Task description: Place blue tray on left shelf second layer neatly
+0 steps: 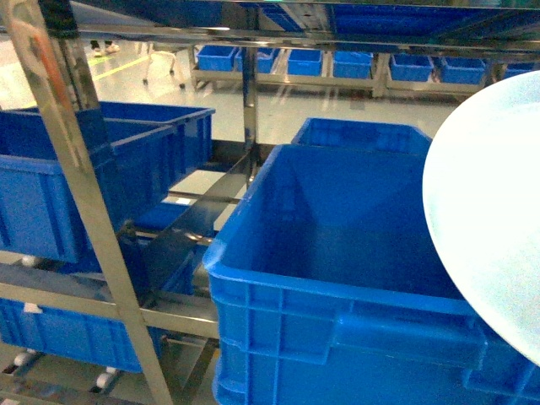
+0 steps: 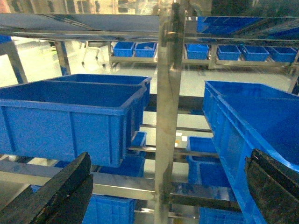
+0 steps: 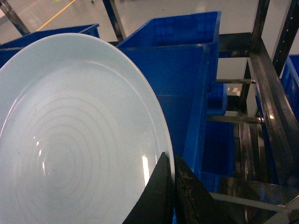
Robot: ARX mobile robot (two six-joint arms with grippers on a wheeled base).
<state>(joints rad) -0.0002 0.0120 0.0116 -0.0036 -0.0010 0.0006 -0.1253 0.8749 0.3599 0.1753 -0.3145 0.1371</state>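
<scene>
The right pincer (image 3: 173, 179) was clamped on the rim of the white plate (image 3: 79, 140), one dark finger on each side of the raised edge at the plate's lower right. The plate tilted up from that grip, its ringed inside facing the wrist camera. In the head view the white plate (image 1: 489, 219) stood at the right edge, cut off by the frame, above a large blue crate (image 1: 337, 278); the pincer itself was out of sight there. The left pincer (image 2: 163, 191) stood wide apart with nothing between its fingers (image 2: 56, 193), only their tips in view. Ahead of it rose an upright of the left shelf (image 2: 168, 116), with another blue crate (image 2: 70, 116) resting on a level.
</scene>
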